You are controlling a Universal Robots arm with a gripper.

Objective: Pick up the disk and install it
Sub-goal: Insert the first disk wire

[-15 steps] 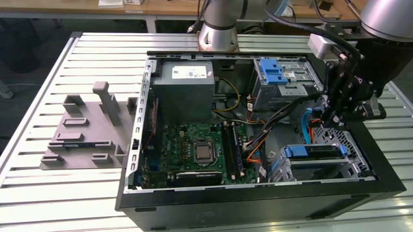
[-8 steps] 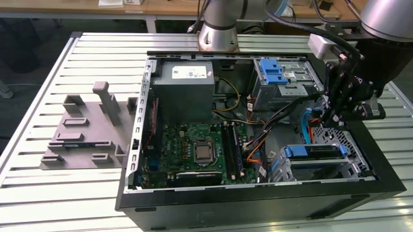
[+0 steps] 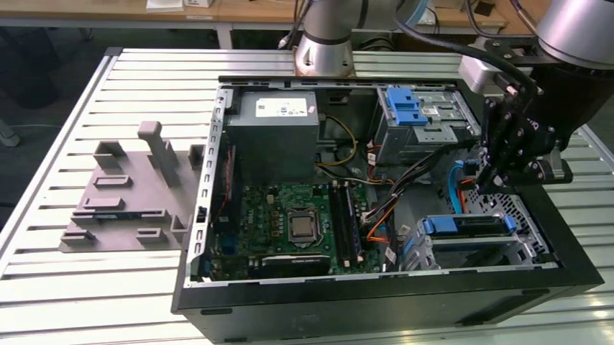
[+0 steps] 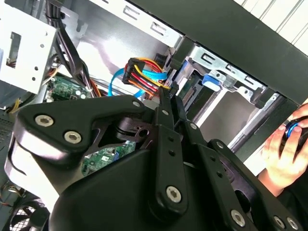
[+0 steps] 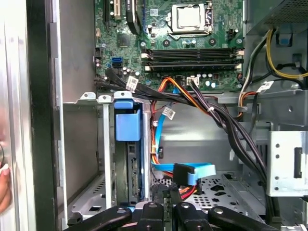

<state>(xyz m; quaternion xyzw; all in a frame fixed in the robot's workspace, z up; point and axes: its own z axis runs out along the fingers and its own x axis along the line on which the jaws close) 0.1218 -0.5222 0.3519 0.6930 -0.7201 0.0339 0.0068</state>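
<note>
The disk (image 3: 467, 226), silver-grey in its blue bracket, sits in a slot of the drive cage (image 3: 523, 215) at the open computer case's corner, on the exterior view's right. In the first wrist view the disk (image 5: 128, 126) stands edge-on in the cage, blue tab up. The second wrist view shows the disk's (image 4: 213, 79) blue end in the cage. My gripper (image 3: 484, 185) hangs just above and beside that cage, over the cables. Its fingers (image 4: 166, 110) lie together with nothing between them. In the first wrist view the gripper (image 5: 166, 196) is a short way from the disk, not touching it.
A blue data cable (image 5: 192, 172) and orange-red wires (image 4: 142, 72) run right under the fingertips. The motherboard (image 3: 298, 223), a grey power supply box (image 3: 278, 118) and an upper bay with blue latches (image 3: 413, 108) fill the case. A person's hand (image 4: 284, 147) rests outside the case wall. A grey fixture (image 3: 129, 194) lies on the table.
</note>
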